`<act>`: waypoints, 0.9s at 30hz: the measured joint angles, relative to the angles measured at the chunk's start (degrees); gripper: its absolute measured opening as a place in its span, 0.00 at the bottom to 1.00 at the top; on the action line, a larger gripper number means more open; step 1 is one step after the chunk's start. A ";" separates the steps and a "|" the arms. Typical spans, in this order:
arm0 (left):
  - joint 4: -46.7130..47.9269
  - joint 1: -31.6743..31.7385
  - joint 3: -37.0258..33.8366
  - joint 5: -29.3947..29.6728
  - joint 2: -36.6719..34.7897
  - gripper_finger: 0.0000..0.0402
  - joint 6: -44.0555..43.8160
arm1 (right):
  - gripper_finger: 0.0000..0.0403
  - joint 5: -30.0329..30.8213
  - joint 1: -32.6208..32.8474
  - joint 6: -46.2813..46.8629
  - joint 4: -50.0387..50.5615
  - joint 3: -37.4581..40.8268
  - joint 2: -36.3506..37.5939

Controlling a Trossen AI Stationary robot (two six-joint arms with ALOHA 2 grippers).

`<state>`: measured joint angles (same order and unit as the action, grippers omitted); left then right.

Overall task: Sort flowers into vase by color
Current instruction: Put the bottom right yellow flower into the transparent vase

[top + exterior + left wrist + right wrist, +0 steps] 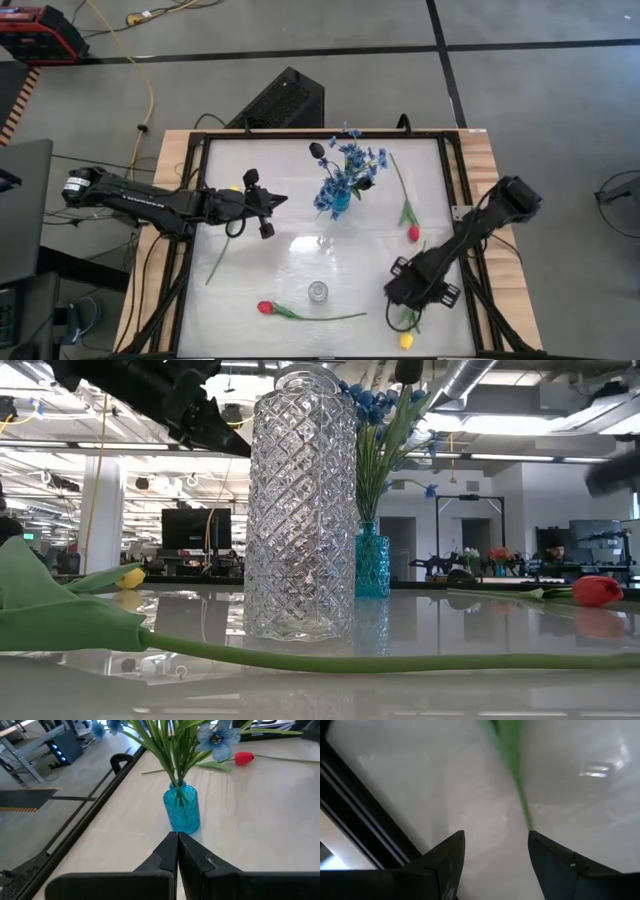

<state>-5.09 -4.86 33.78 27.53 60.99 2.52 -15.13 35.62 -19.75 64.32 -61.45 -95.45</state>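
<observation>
The right gripper (412, 300), fingers spread, hangs low near the tabletop's (380, 260) front-right corner, straddling a yellow tulip's (407, 340) stem (512, 775) to pinch it; the left gripper (177, 851) waits pressed together beside the blue vase (182, 810).

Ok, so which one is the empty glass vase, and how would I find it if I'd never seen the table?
Start at the white table and find the small blue vase full of blue flowers near its middle. Go toward the front edge from there to a red tulip lying flat. The clear glass vase stands just beside its stem, diamond-cut and with nothing in it.
</observation>
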 joint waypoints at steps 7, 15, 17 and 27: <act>0.12 0.00 0.00 -0.27 0.00 0.00 0.48 | 0.60 2.84 1.60 -3.01 -0.10 -0.36 -7.86; 0.40 0.00 0.02 -2.22 0.00 0.00 0.09 | 0.60 3.76 1.56 -1.57 -0.16 -4.38 -12.69; 0.63 0.00 0.02 -2.78 0.02 0.00 -0.10 | 0.60 3.97 1.57 -1.45 -1.51 -4.57 -12.71; 2.99 0.00 0.02 -3.41 0.02 0.00 -1.70 | 0.39 6.40 5.13 -1.12 -5.39 -4.81 -13.35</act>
<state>-2.10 -4.86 33.80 24.12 61.01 0.83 -8.72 40.75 -20.86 58.93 -66.26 -108.80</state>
